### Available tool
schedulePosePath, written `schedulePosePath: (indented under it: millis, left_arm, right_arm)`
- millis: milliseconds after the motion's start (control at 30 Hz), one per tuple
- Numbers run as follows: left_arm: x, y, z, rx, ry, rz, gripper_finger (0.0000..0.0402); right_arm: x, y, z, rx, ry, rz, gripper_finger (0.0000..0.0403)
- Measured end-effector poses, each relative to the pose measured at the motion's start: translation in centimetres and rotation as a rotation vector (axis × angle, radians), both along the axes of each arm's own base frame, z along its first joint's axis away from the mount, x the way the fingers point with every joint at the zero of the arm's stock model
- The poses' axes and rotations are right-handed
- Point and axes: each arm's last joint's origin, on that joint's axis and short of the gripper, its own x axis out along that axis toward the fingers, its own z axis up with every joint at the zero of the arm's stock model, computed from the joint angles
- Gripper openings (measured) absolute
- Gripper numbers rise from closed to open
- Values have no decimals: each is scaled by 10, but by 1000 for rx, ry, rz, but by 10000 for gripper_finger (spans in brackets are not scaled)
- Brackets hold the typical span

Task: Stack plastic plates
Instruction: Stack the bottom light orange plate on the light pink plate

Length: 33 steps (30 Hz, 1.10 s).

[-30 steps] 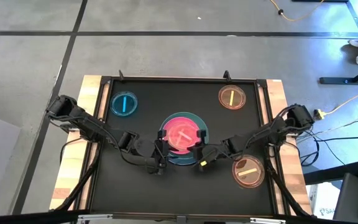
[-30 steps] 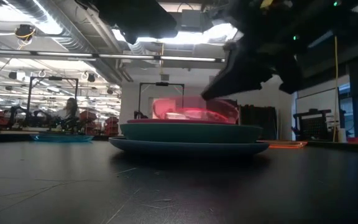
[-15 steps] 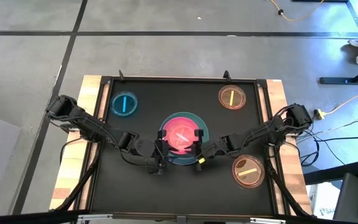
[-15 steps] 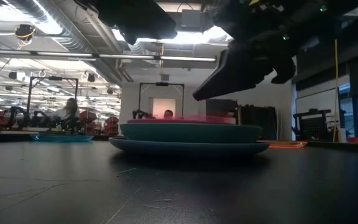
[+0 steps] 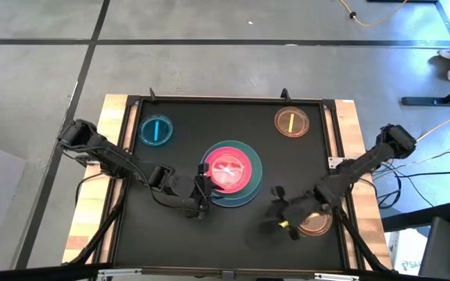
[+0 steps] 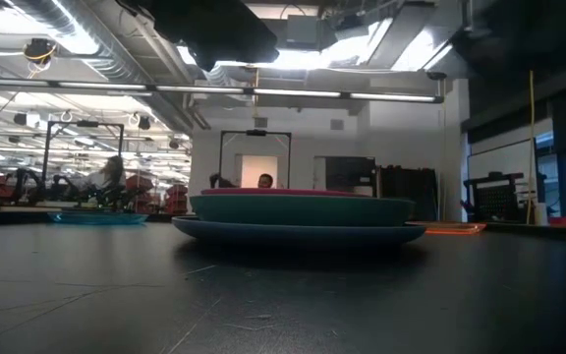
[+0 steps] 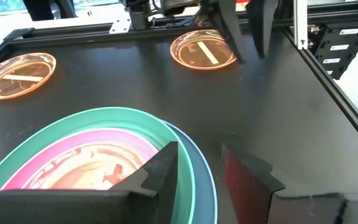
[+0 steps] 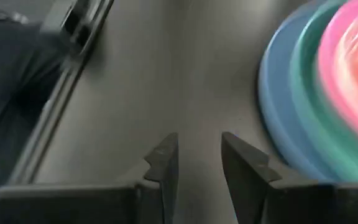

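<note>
The plates stand stacked mid-table: a light blue plate (image 5: 250, 193) at the bottom, then a teal plate (image 5: 252, 162) and a pink plate (image 5: 229, 168), with a translucent magenta dish (image 7: 98, 169) lying in the pink one. My left gripper (image 5: 201, 190) is open at the stack's near left side. One finger (image 7: 161, 165) stands over the teal rim and the other (image 7: 247, 180) outside the blue rim (image 7: 205, 180). My right gripper (image 8: 197, 163) is open with nothing between its fingers, near the front right (image 5: 278, 212), clear of the stack. My left gripper is above the near left rim of the stack, its fingers coming in high and nearly level from the table's left. Neither finger touches the rim. The stack rests flat on the table.
A translucent blue dish (image 5: 155, 130) lies at the far left and an orange dish (image 5: 291, 122) at the far right. Another orange dish (image 5: 314, 221) lies near right, partly under my right arm. A raised frame (image 5: 330, 140) edges the black table top.
My right gripper has lowered the magenta dish onto the pink plate, opened and let it go. It has then swung away toward the table's near right corner. The dish, first tilted above the stack, now lies flat in the pink plate.
</note>
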Motion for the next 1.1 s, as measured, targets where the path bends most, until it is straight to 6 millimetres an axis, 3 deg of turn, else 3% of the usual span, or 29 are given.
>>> schedulePosePath:
  millis: [333,433,567,833,1100]
  left_arm:
    - [0,0,0,2,-1,5,119]
    - [0,0,0,3,-1,6,119]
    - [0,0,0,3,-1,5,119]
    - [0,0,0,6,-1,4,119]
    - [0,1,0,9,-3,14,119]
  right_arm:
    - [-71,37,-15,237,567,-274,114]
    - [-81,43,-16,247,624,-313,114]
    - [-77,44,-27,187,568,-390,114]
    - [-65,44,-59,54,646,-432,114]
    - [-61,42,-68,11,664,-446,114]
